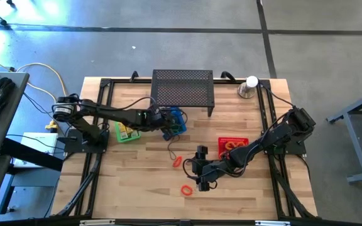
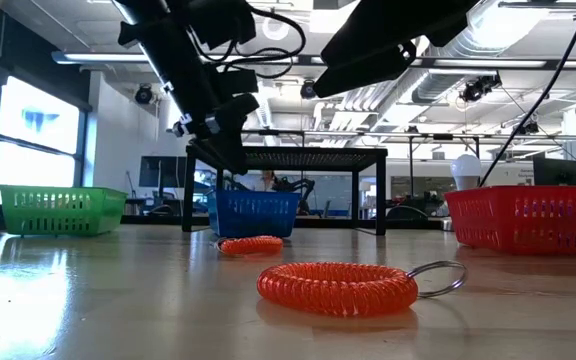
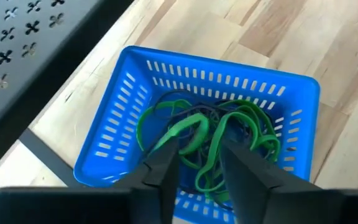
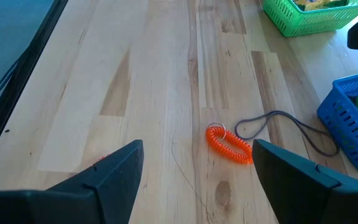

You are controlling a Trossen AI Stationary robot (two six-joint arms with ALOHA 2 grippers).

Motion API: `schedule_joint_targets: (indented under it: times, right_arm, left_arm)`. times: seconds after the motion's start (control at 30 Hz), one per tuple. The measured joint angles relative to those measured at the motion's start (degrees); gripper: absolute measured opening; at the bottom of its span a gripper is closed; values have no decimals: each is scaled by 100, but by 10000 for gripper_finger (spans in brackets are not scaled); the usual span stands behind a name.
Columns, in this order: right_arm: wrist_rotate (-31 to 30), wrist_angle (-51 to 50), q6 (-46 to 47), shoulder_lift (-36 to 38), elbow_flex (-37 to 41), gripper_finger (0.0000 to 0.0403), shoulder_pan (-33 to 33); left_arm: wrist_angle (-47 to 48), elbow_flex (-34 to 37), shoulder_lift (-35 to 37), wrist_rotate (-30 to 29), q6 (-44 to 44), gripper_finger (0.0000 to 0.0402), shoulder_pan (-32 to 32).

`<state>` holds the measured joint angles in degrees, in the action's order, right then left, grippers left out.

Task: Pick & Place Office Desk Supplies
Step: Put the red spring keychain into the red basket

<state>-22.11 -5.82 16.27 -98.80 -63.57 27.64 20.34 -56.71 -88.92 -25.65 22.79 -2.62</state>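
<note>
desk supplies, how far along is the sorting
Partly done. The blue basket holds green loops, the green basket yellow items, the red basket some loops. In hand: the left claw hangs part open over the blue basket; the right claw is open above the table. Left: two orange coils and a dark loop.

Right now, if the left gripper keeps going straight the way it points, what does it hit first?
Probably the green loops piled in the blue basket: the left gripper points down into it, fingers parted. Depth to the pile is unclear.
</note>
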Motion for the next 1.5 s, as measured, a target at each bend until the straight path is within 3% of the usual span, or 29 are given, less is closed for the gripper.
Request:
schedule_joint_targets:
  times: [0.13,0.27,0.43,0.6,0.87,1.07,1.5]
  right_arm:
    - [0,0,0,0,0,290,0]
    - [0,-34,0,0,0,290,0]
    - [8,-176,18,0,0,290,1]
    - [109,-512,262,0,0,290,67]
    - [129,-541,339,0,0,290,125]
    - [129,-507,323,0,0,290,107]
    - [120,-581,321,0,0,290,109]
  left_arm:
    - [3,0,17,-2,-100,137,32]
    - [7,0,204,-19,-847,142,287]
    - [-19,-2,561,3,-1659,142,1021]
    - [42,-2,591,64,-1779,142,1822]
    - [190,104,466,1091,-1415,142,2531]
    - [-1459,491,216,1053,-1580,142,2601]
    - [-2448,662,-841,1075,-1395,142,2271]
